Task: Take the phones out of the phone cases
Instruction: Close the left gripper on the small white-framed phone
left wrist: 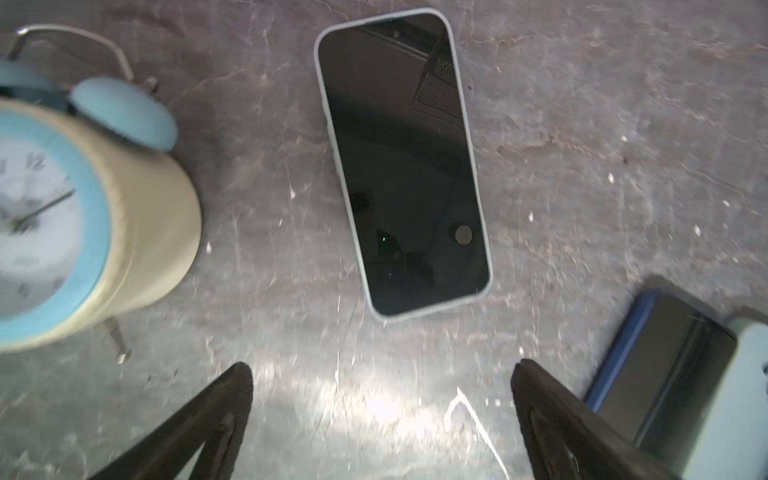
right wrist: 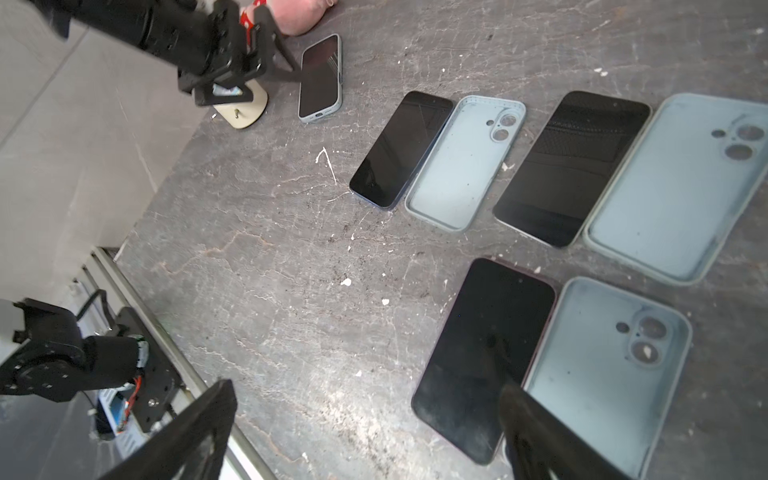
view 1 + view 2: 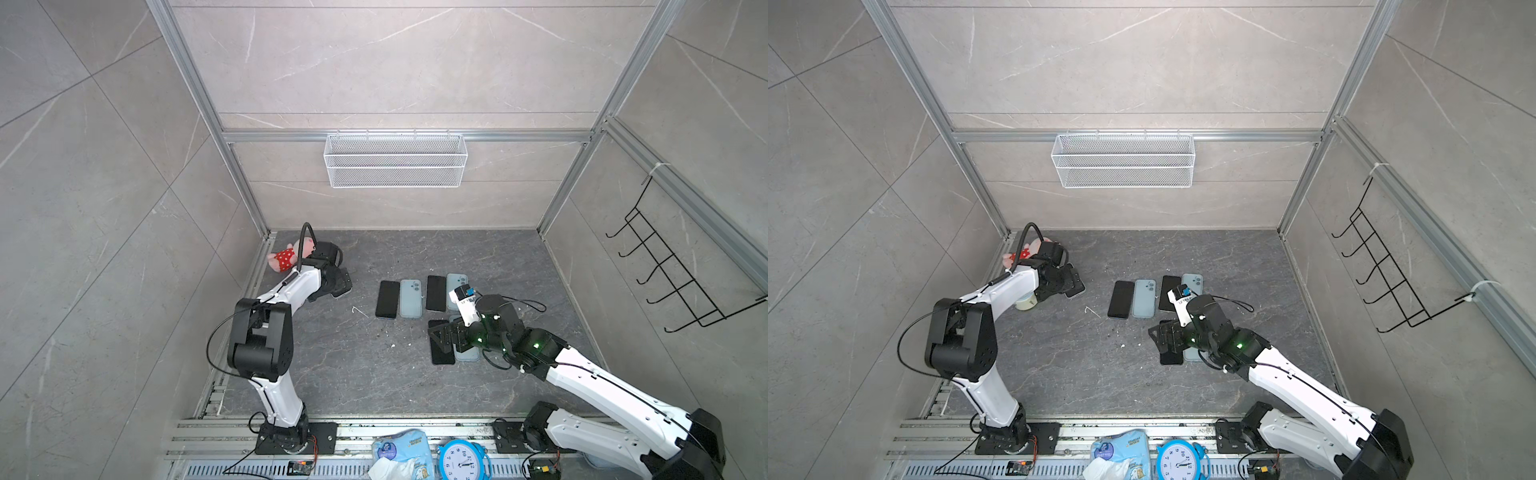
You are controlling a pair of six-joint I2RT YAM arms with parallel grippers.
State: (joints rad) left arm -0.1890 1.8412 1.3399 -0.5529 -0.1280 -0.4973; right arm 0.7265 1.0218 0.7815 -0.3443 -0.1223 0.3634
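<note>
Grey marble-look panels in an aluminium frame close in a dark stone tabletop [image 3: 332,374] in both top views. At the far left of it, in the back corner, lies a pink plush toy [image 3: 286,258] in a red dotted outfit. Just right of that the left arm bends over a cream alarm clock [image 1: 137,216] with a blue rim, and the left hand [image 1: 382,365] hangs low with its fingers [image 1: 232,399] spread wide and nothing between them. The phone [image 1: 401,166] lies flat, screen up, just past those fingertips and clear of them in the left wrist view, seated inside its pale blue-grey case [image 2: 321,117], whose rim frames the dark glass all round. Towards the middle of the frame a bare black phone [image 3: 387,299] lies screen up with an empty case [image 3: 410,298] right beside it, hollow side up. High on the back wall at centre hangs a white wire basket [image 3: 395,160]; at the bottom edge sit a tissue pack [image 3: 401,451] and a blue alarm clock [image 3: 463,459]. Right of centre comes a second bare phone [image 3: 436,293] with a second empty case [image 3: 456,281], partly hidden by the right wrist. Nearer the front a third phone [image 2: 482,361] and third empty case [image 2: 602,374] lie side by side below the right hand [image 2: 365,386], which is released, fingers wide, holding nothing; one finger crosses the seam between the pair, contact unclear. On the right wall hangs a black hook rack [image 3: 665,270].
</note>
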